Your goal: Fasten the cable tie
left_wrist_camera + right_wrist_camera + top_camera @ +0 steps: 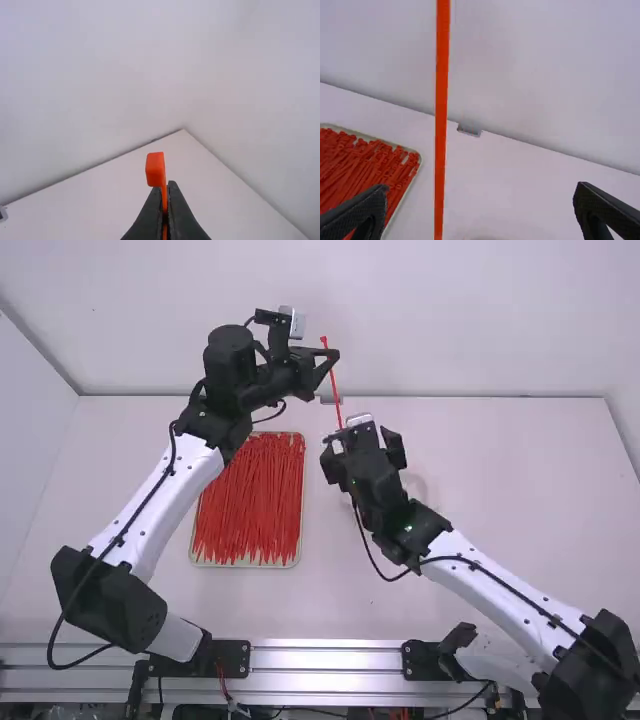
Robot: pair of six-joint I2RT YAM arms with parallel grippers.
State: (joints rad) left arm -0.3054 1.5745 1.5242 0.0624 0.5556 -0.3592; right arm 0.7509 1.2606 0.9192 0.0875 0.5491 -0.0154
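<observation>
Strap of cable tie (441, 100) hangs near-vertical, left gripper (164, 195) pinching it under the head, tail between my right gripper's (481, 200) spread fingers (360, 212), nearer the tray-side (246, 565) one.

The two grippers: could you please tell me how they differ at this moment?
The left gripper is shut on the cable tie just below its head; the right gripper is open, fingers spread either side of the strap. The left gripper is higher up the tie than the right gripper. Both are black and held above the table.
</observation>
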